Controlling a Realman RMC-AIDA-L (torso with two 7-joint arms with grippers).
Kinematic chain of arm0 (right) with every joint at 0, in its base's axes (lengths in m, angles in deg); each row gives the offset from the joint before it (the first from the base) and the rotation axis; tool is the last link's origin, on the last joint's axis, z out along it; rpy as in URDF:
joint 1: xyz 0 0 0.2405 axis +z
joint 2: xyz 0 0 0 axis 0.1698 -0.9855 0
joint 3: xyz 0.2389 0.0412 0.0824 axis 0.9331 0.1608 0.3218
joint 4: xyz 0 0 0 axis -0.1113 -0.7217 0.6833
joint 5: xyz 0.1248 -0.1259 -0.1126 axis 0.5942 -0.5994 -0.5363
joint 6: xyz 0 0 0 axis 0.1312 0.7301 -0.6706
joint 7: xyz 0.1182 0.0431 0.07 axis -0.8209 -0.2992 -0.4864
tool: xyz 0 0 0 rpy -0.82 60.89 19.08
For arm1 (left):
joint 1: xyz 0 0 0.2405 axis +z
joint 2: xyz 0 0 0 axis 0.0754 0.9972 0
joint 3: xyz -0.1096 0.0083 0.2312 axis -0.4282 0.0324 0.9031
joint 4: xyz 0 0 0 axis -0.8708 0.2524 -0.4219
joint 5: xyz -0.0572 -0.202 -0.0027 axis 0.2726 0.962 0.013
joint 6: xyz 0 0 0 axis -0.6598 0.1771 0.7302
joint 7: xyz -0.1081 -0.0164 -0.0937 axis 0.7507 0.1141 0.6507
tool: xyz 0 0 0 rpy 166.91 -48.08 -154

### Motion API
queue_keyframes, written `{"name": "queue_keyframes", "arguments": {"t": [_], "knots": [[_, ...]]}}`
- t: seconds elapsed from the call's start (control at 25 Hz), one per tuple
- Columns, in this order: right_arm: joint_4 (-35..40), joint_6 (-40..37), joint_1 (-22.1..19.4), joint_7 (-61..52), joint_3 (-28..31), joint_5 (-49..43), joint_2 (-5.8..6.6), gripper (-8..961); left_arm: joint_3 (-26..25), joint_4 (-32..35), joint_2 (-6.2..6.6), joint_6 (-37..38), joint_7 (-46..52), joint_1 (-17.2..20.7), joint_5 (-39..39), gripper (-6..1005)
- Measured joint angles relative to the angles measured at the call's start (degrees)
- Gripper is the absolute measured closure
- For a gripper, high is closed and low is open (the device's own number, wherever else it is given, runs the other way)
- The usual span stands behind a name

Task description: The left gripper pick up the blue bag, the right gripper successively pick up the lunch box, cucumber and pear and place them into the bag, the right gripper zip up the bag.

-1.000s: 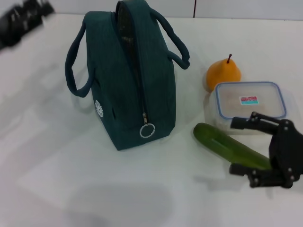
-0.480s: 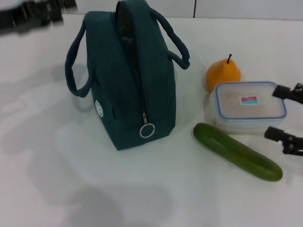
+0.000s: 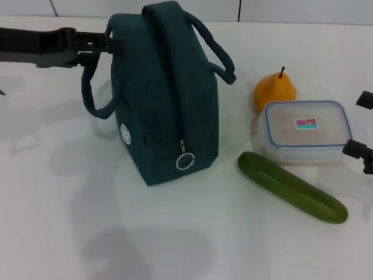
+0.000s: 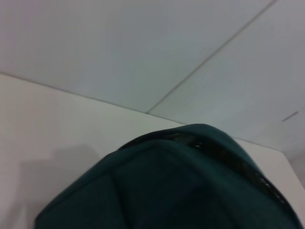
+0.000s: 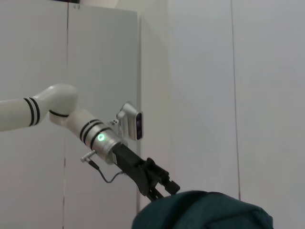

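White table [image 3: 70, 221] bearing blue bag [image 3: 169, 111], cucumber [image 3: 291, 186]

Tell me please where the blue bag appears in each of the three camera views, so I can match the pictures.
Head view: the blue bag stands upright left of centre on the white table, zip ring facing the camera.
Left wrist view: its dark teal top fills the lower part of the picture.
Right wrist view: only its top shows at the bottom edge.
Shared landmark: the left pincer at the bag's top, also seen in the head view.
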Motion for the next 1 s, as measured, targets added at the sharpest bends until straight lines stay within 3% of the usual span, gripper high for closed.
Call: {"name": "queue_keyframes", "arguments": {"t": [0.28, 0.44, 0.84, 1.0], "knots": [[-0.01, 1.35, 0.19, 0.23, 0.05, -0.04, -0.12, 94, 0.77, 1.61, -0.15, 0.31, 1.64, -0.19, 4.53, 124], [-0.12, 2.09, -0.07, 0.69, 0.08, -0.23, -0.35, 95, 1.26, 1.48, -0.46, 0.31, 2.07, -0.34, 1.86, 125], [-0.55, 3.19, 0.2, 0.62, 0.09, 0.0, -0.68, 97, 2.37, 0.64, -2.33, -0.44, 2.04, -1.32, -5.07, 137], [-0.64, 3.21, 0.21, 0.62, 0.09, 0.03, -0.83, 98, 2.02, 0.6, -3.34, -1.0, -2.2, -0.36, -2.75, 189]]}}
